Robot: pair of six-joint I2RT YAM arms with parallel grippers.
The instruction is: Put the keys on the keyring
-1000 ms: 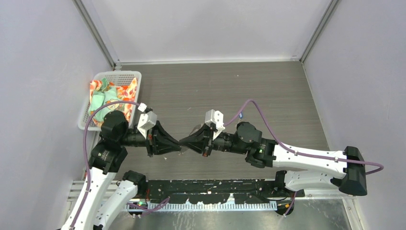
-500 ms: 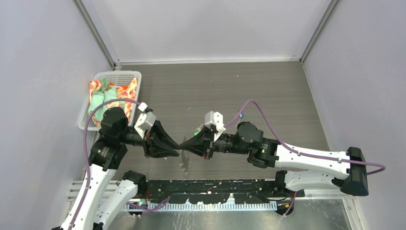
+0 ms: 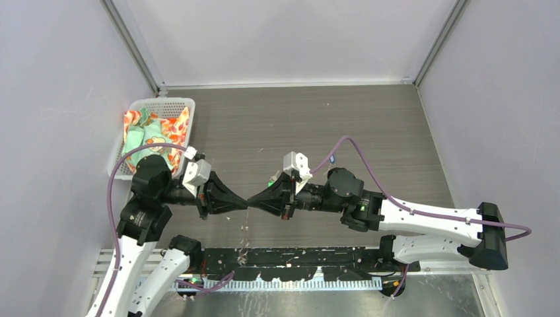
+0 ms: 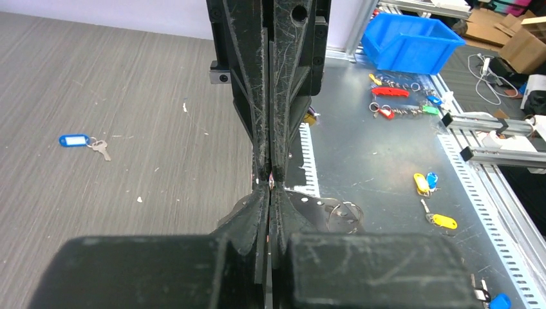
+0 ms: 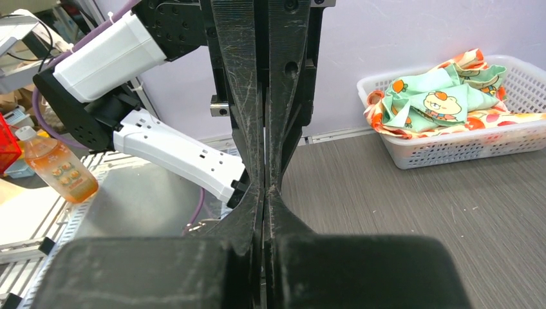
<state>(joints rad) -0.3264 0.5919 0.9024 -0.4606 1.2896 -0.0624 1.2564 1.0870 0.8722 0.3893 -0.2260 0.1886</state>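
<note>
Now the keyring (image 4: 322,207) hangs in the air just under the spot where the two arms meet, over the near part of the table (image 3: 297,125). It is thin and shiny, with little loops on it. The left gripper (image 3: 242,203) and the right gripper (image 3: 256,201) touch tip to tip. Both have their jaws squeezed almost shut, with only a thin crack between. The ring comes out from that spot. I cannot tell which one pinches it, or if a key is in there too. It is too small to see.

A moment ago the ring looked wider from above. Now it looks like a thin line, so it has likely turned or swung. The left gripper has barely moved. The tips have stayed together. I think they are still working something onto the ring.

The left wrist view shows the blue key (image 4: 74,140) lying flat on the table, well apart from the grippers. It also shows spare keys (image 4: 388,92) and a blue bin (image 4: 412,45) on the metal bench (image 4: 373,161). The right wrist view shows none of that. It shows a white basket (image 5: 451,151) with a bright cloth (image 5: 438,100), and an orange bottle (image 5: 61,170).
</note>
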